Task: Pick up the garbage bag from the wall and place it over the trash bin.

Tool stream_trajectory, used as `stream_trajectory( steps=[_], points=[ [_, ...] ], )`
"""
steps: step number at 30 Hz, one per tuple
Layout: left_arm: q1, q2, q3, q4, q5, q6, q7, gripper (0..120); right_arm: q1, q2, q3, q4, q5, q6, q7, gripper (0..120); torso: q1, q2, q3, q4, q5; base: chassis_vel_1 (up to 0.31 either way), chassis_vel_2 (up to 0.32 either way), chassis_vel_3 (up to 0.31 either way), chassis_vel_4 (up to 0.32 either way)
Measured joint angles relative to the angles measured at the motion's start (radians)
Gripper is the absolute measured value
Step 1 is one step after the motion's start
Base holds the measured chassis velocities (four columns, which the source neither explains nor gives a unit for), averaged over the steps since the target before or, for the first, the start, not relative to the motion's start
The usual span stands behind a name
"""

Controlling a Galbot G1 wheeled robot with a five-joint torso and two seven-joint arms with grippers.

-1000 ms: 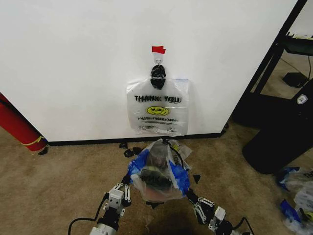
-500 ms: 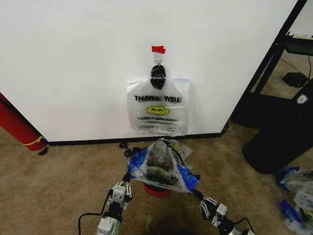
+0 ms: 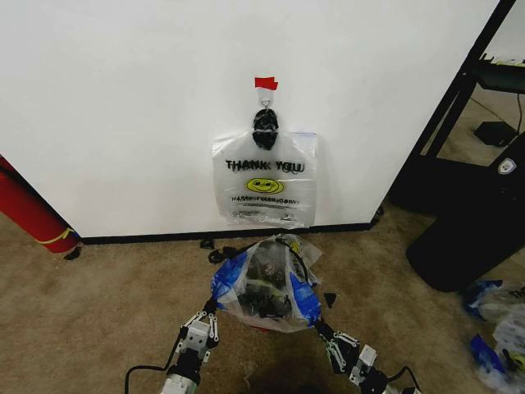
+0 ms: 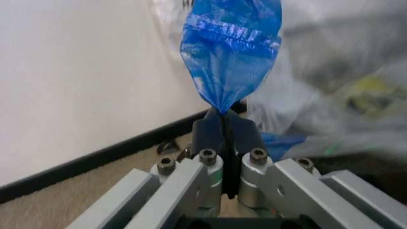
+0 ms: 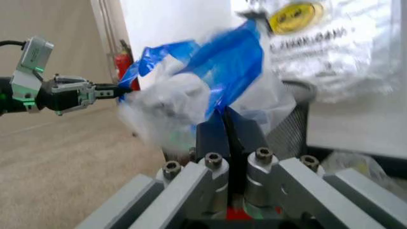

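The garbage bag [image 3: 267, 283], see-through with blue patches, hangs stretched between both grippers just above the carpet in front of the wall [image 3: 123, 98]. My left gripper [image 3: 215, 305] is shut on its blue edge [image 4: 229, 52], fingertips pinched together [image 4: 222, 117]. On the opposite side, my right gripper [image 3: 317, 325] is shut on the other blue edge [image 5: 235, 62]. The trash bin [image 5: 294, 124] is a black mesh one that stands under and behind the bag, mostly covered by it. The left gripper [image 5: 114, 89] also appears across the bag in the right wrist view.
A second smiley "THANK YOU" bag [image 3: 264, 189] with black knotted handles hangs from a hook [image 3: 264, 98] under red tape [image 3: 265, 83]. A red cylinder [image 3: 33, 213] leans at the left. Black furniture [image 3: 459, 238] and loose bags [image 3: 496, 320] are on the right.
The bag was spread wide half a second ago with the bin's red base showing below it. Now both grippers are closer together, and the bag hangs lower and covers the base.
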Motion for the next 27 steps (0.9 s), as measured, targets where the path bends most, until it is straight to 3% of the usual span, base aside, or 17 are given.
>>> stream_trajectory(
  steps=[12,27],
  points=[
    [-0.052,-0.017,0.016,0.069,0.015,0.010,0.003,0,0.042,0.041,-0.015,-0.101,-0.010,0.000,0.052,0,0.000,0.000,0.000,0.0001,0.0001,0.000,0.000,0.000,0.000],
    [-0.080,-0.014,0.010,0.124,0.075,-0.003,0.017,0,0.070,0.077,-0.053,-0.111,-0.052,0.000,0.065,0,0.000,0.000,0.000,0.0001,0.0001,0.000,0.000,0.000,0.000]
  ],
)
